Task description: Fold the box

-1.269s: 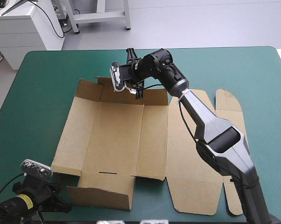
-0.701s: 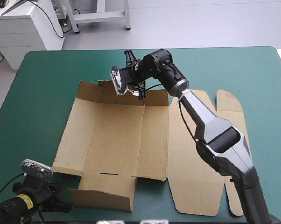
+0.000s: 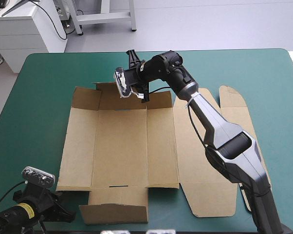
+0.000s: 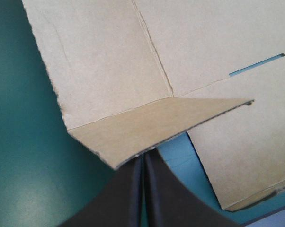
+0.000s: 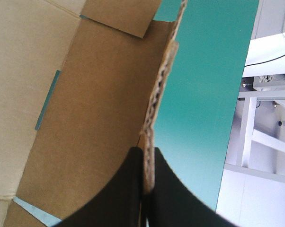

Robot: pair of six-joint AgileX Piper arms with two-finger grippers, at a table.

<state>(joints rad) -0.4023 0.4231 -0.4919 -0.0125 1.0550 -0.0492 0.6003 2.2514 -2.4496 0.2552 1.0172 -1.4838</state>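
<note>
High view shows the box (image 3: 122, 146) lying open in the middle of the desk (image 3: 34, 97). It is nearly all flat, so by my judgement the folding is only at its beginning.

At the near left corner the left pincer (image 4: 142, 163) is closed. Its tips meet just under the raised edge of the near flap (image 3: 115, 212), and I see no board between them. This flap stands up a little. The left panel (image 3: 78, 146) lies flat, and the wide lid (image 3: 205, 175) lies flat at the right.

At the far edge the right pincer (image 5: 146, 153) is pressed together on the far wall (image 3: 107, 100), with the corrugated edge between its fingers. This wall seems partly lifted.

No wall is tucked yet; raising the side walls and tucking them is left to do. The board looks clean and brown, with sharp creases and narrow slots.
</note>
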